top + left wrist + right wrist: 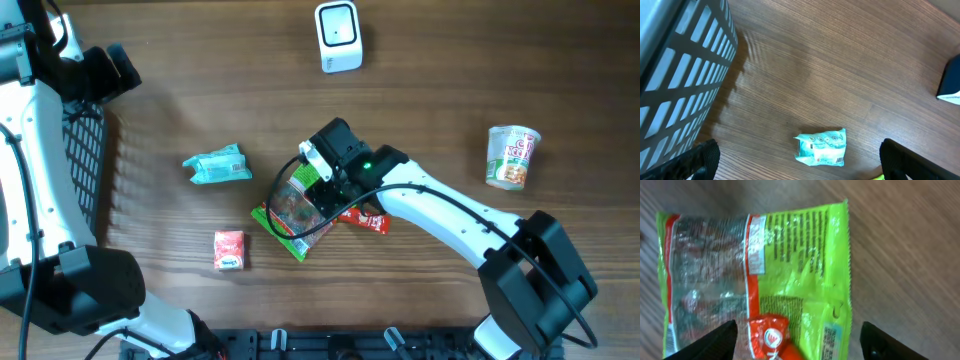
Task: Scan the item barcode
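A bright green snack bag with a clear window lies flat at the table's middle. The end of a red packet overlaps it. My right gripper hovers over this bag, open. In the right wrist view the green bag fills the frame between the two fingers, with a small barcode near its lower edge and the red packet on top of it. The white scanner stands at the far edge. My left gripper is open above a teal packet, holding nothing.
A black mesh basket stands at the left, also close by in the left wrist view. The teal packet, a small red box and a cup of noodles lie around the green bag.
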{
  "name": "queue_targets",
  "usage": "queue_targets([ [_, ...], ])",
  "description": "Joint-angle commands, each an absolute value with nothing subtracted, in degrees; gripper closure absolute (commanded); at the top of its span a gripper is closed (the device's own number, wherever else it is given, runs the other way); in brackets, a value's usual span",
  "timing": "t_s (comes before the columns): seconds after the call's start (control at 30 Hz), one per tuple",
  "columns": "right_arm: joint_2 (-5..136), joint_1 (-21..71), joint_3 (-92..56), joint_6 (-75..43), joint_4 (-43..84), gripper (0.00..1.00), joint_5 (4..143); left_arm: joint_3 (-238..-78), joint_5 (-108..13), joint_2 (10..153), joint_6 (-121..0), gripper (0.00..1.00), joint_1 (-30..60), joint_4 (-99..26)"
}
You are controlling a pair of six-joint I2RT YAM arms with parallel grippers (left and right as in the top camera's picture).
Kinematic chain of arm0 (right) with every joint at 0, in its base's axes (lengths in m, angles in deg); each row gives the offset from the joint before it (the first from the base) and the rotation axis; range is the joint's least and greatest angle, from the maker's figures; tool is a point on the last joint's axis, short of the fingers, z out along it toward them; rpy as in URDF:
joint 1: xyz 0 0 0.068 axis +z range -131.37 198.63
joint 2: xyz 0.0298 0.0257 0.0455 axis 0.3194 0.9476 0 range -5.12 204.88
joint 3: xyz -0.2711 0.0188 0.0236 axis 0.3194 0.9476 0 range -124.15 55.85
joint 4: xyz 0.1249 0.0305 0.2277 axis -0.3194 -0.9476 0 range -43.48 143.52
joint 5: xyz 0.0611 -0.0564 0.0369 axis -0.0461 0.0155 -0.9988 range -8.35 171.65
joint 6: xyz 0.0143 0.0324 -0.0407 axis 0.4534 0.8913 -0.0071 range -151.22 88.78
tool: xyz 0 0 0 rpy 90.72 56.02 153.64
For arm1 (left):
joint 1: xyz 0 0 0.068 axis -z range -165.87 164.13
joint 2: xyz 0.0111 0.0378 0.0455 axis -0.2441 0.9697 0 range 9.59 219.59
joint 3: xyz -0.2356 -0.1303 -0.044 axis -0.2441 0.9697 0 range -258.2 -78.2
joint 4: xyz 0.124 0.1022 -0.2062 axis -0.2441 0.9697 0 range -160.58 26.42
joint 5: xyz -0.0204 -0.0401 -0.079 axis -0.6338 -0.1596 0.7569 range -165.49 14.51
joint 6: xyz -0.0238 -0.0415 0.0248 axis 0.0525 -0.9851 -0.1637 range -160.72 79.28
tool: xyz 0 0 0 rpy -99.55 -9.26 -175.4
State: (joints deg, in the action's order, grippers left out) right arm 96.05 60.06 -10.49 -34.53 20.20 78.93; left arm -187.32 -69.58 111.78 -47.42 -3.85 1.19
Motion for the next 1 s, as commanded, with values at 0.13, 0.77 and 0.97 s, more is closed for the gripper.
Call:
queue_targets([
  [0.13, 97.07, 59.93, -8.72, -35.26, 22.43, 0.41, 75.17, -187.12, -68.9, 111.82, -47.13, 0.0, -4.09, 1.17],
  [0.77, 97.12, 59.93, -2.49, -37.05, 23.0, 0.64, 73.42, -187.12, -68.9, 111.82, -47.13, 0.0, -4.09, 1.17],
  [0.97, 96.92, 59.88, -1.64, -34.56, 22.65, 0.96, 74.12, -187.12, -68.9, 111.82, -47.13, 0.0, -4.11, 1.17],
])
